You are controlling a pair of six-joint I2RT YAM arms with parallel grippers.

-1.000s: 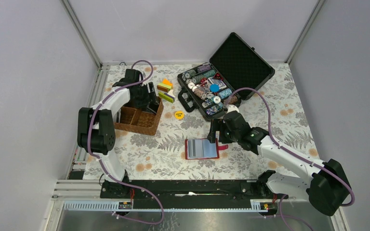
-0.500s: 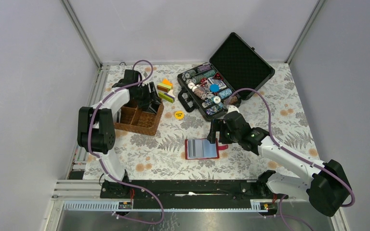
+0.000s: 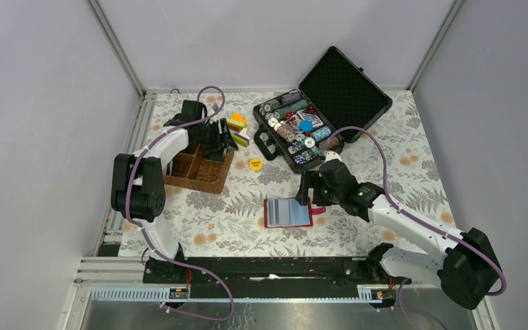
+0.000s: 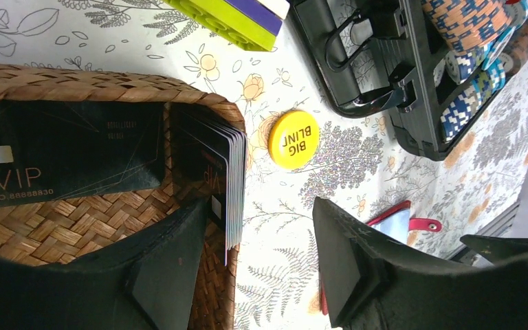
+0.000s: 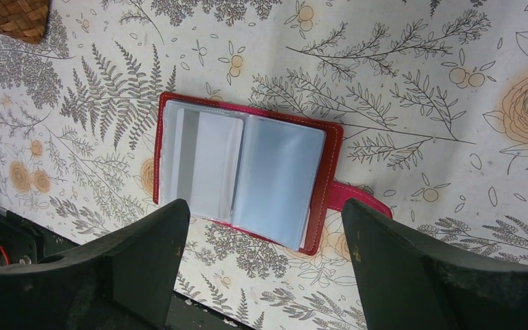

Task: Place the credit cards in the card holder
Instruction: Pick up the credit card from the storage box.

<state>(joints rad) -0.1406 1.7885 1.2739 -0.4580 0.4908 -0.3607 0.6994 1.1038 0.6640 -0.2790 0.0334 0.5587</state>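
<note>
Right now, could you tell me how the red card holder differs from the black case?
The card holder is small and red; the black case is larger. The card holder lies spread flat, while the black case's lid stands raised. The card holder shows clear pockets; the black case holds poker chips. Both are open.

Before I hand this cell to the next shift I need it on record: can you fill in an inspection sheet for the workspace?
Surface: floral tablecloth, flat, no spill seen.
Job's things: red card holder lies open, clear pockets up; dark VIP cards lie flat and stand on edge in the wicker basket.
Clutter: open black chip case with poker chips; yellow BIG BLIND button; coloured blocks.
Grippers: left gripper open at the basket's rim, gripping nothing; right gripper open above the card holder, empty.
Cables: purple cables arch free, snagged on nothing seen.
Surroundings: grey walls, aluminium frame; nothing else seen.
</note>
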